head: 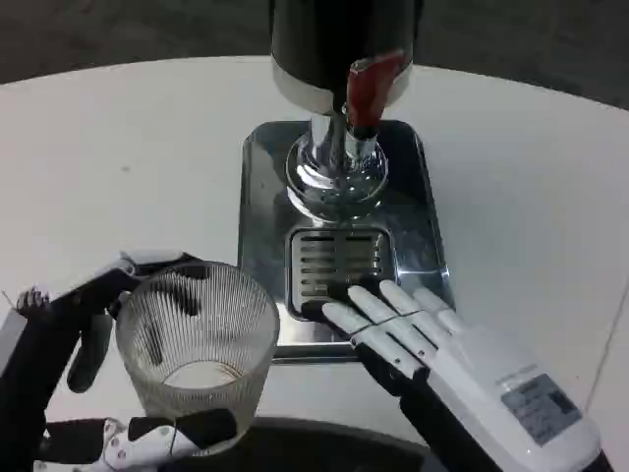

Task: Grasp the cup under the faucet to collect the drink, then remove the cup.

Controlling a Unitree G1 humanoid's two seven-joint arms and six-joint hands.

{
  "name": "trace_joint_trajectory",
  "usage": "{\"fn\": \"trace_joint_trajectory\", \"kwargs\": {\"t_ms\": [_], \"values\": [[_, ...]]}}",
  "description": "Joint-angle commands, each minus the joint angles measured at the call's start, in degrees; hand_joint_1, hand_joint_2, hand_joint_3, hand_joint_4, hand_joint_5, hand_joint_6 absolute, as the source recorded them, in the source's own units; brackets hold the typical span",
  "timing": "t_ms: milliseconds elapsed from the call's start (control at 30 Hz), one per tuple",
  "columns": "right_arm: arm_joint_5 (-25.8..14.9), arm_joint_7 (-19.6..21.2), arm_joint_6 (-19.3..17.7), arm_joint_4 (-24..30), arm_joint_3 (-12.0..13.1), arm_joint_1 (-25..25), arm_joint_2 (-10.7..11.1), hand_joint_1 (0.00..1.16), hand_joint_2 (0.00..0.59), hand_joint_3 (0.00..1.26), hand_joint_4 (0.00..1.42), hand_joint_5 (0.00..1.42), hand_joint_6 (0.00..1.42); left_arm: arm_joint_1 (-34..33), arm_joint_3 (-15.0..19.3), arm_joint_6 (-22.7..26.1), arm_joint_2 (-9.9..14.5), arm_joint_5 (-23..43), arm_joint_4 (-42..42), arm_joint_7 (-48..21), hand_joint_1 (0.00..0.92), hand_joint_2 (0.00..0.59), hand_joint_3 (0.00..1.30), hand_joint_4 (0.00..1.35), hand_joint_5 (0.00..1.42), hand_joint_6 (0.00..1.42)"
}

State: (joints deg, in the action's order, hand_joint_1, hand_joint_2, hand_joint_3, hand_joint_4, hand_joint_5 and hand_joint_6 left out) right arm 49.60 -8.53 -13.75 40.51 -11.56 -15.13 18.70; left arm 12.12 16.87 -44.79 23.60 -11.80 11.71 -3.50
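Observation:
A clear ribbed glass cup (pixel 200 339) stands upright at the lower left, held by my left hand (pixel 118 364), whose fingers wrap around its far side and its near base. It looks empty. The cup sits left of the drip grate (pixel 337 264) on the steel tray (pixel 260 211), away from the faucet. The dispenser's chrome spout (pixel 339 167) with a red lever (pixel 369 88) stands over the tray. My right hand (pixel 432 339) hovers flat and open, fingertips (pixel 364 305) over the tray's front edge beside the grate.
The dark dispenser body (pixel 339 44) rises at the top centre. The white round table (pixel 118 167) spreads to both sides, with its dark edge at the upper corners and far right.

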Motion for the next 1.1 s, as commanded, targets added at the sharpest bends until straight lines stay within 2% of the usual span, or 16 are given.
{"fn": "trace_joint_trajectory", "kwargs": {"t_ms": [33, 600, 733, 1100], "values": [[0.2, -0.9, 0.4, 0.2, 0.0, -0.9, -0.2, 0.50, 0.396, 0.14, 0.06, 0.04, 0.00, 0.7, 0.0, -0.2, -0.6, 1.0, 0.7, 0.0, 0.522, 0.211, 0.94, 1.07, 1.22, 1.36], [0.5, -0.9, 1.0, 0.7, 0.4, -1.7, -0.7, 0.50, 0.396, 0.15, 0.08, 0.06, 0.00, -0.4, -0.2, 1.5, -1.6, 1.1, -0.1, 0.2, 0.522, 0.211, 0.94, 1.07, 1.22, 1.36], [0.5, -0.1, -0.2, 0.5, 0.7, -1.2, -0.1, 0.50, 0.397, 0.16, 0.09, 0.07, 0.00, -1.3, -0.2, 1.2, -1.7, 0.4, -1.1, 0.3, 0.522, 0.211, 0.94, 1.07, 1.22, 1.36], [0.3, 0.1, 0.5, 0.7, 3.6, -1.9, -0.1, 0.51, 0.406, 0.16, 0.10, 0.09, 0.01, -12.1, -0.9, 1.3, -1.7, -5.1, -10.4, 3.7, 0.530, 0.201, 0.94, 1.07, 1.22, 1.35]]}}
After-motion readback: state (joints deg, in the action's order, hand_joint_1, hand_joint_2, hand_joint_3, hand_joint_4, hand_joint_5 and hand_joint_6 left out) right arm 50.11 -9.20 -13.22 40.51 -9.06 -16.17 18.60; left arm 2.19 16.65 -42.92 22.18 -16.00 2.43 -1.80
